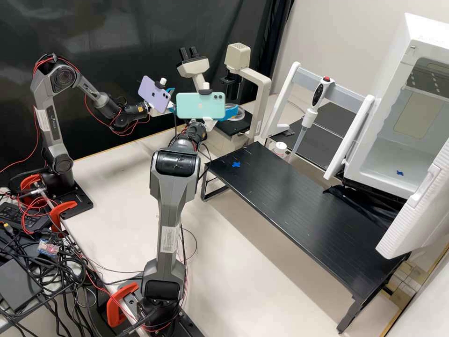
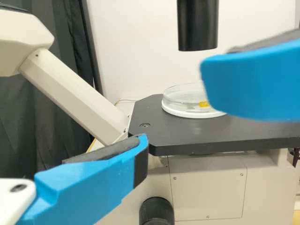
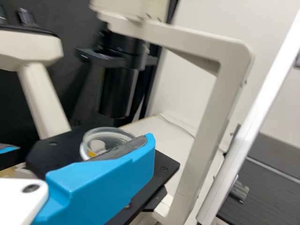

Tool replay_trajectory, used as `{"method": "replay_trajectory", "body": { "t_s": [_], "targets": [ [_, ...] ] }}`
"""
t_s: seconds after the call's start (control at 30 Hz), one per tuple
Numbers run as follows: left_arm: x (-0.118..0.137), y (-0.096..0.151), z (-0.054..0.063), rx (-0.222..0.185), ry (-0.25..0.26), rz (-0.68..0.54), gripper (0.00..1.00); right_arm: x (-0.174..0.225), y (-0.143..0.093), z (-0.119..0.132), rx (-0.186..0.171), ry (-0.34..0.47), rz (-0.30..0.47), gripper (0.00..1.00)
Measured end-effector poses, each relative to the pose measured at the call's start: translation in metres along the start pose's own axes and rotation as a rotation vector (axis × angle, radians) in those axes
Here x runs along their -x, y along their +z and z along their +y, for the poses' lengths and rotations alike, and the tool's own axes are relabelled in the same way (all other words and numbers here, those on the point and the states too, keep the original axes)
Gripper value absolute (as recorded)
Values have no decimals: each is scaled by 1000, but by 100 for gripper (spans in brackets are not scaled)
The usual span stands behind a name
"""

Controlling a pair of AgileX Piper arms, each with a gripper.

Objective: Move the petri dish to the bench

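Resting on black stage (image 2: 220, 133); clear petri dish (image 2: 178, 97), yellow piece (image 2: 204, 104) inside

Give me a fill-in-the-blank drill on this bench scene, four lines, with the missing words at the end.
The petri dish rests on the black stage of the ____.
The tape cross on the low black shelf is ____.
The upright pipette has a top button coloured ____.
The number of phones mounted on the arms is ____.

Missing words: microscope; blue; red; two
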Motion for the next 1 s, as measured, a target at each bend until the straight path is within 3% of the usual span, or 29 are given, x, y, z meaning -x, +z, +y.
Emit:
{"method": "replay_trajectory", "body": {
  "t_s": [0.23, 0.73, 0.8, 0.9, 0.97, 1.0],
  "targets": [
    [0, 0, 0, 0, 0, 0, 100, -32, 8, 10, -32, 2, -51, 100],
    [0, 0, 0, 0, 0, 0, 100, -64, 9, -3, 47, -20, -62, 100],
    [0, 0, 0, 0, 0, 0, 100, -67, 7, -2, 33, -35, -66, 100],
    [0, 0, 0, 0, 0, 0, 100, -72, 4, -3, -20, -68, -68, 100],
    [0, 0, 0, 0, 0, 0, 100, -76, 3, -6, -80, -114, -74, 100],
    [0, 0, 0, 0, 0, 0, 100, -77, 4, -8, -85, -128, -74, 100]
  ]
}}
